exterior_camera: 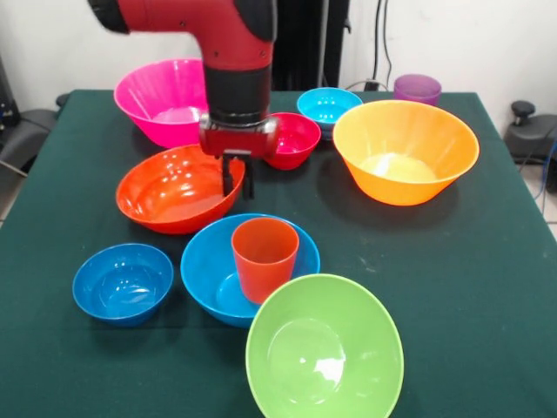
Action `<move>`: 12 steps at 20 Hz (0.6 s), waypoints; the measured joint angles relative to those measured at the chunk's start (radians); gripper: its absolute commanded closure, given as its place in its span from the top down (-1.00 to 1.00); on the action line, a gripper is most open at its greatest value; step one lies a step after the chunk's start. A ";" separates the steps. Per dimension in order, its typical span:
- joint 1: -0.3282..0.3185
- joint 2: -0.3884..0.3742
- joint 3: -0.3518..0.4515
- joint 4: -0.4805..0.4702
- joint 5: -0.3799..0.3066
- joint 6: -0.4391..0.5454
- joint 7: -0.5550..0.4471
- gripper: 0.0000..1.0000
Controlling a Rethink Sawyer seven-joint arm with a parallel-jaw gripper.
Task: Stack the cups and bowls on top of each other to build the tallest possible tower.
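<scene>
The orange-red cup stands upright inside the sky-blue bowl at the front centre. My gripper hangs over the right rim of the red-orange bowl, fingers on either side of it. The large orange bowl sits at the right. The pink bowl is at the back left. The magenta-red bowl and cyan bowl sit behind my gripper. The purple cup stands at the back right. The lime green bowl and dark blue bowl are at the front.
The dark green table carries all pieces. Its right side has open cloth. A black object stands off the table at the right.
</scene>
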 measured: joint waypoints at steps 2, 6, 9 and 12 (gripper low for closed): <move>0.016 -0.040 0.001 0.014 0.026 0.009 0.000 -1.00; 0.041 -0.123 0.013 0.035 0.106 0.051 0.000 -1.00; 0.058 -0.153 0.014 0.039 0.138 0.079 0.000 -1.00; 0.081 -0.183 0.014 0.040 0.169 0.102 0.000 -1.00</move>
